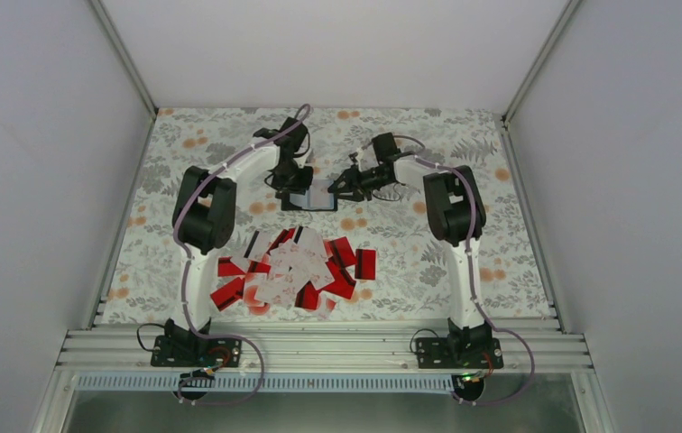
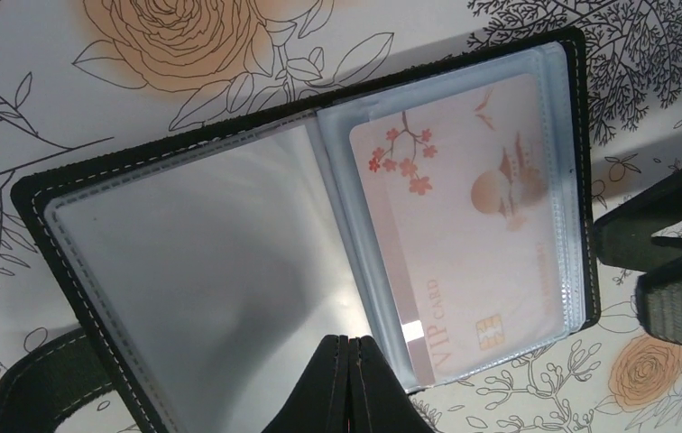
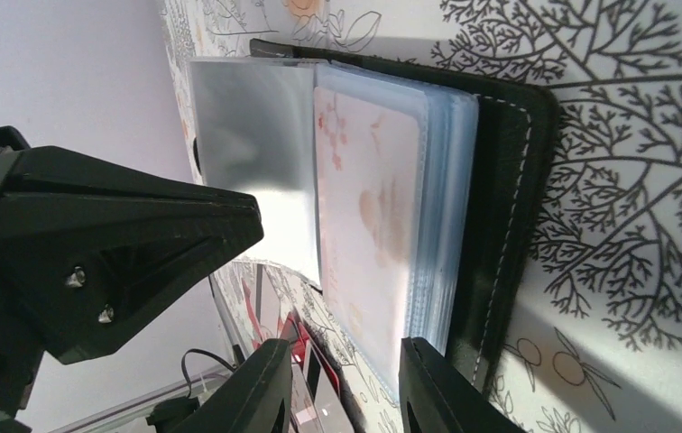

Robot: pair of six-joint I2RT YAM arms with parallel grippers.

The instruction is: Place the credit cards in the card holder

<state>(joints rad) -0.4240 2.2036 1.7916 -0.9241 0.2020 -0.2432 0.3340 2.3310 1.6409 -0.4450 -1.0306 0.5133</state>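
Observation:
The black card holder (image 1: 312, 200) lies open on the flowered table, far centre. In the left wrist view its left clear sleeve (image 2: 202, 271) is empty and the right one holds a pale pink credit card (image 2: 473, 234) marked VIP. My left gripper (image 2: 353, 339) is shut, its tips over the near edge of the empty sleeve, with nothing visible between them. My right gripper (image 3: 345, 347) stands open at the holder's right side (image 3: 500, 180), with nothing between its fingers. A pile of red and white credit cards (image 1: 292, 271) lies nearer the bases.
White walls close the table on three sides. The right gripper's dark fingers (image 2: 671, 262) show at the right edge of the left wrist view. The left gripper's body (image 3: 112, 253) fills the left of the right wrist view.

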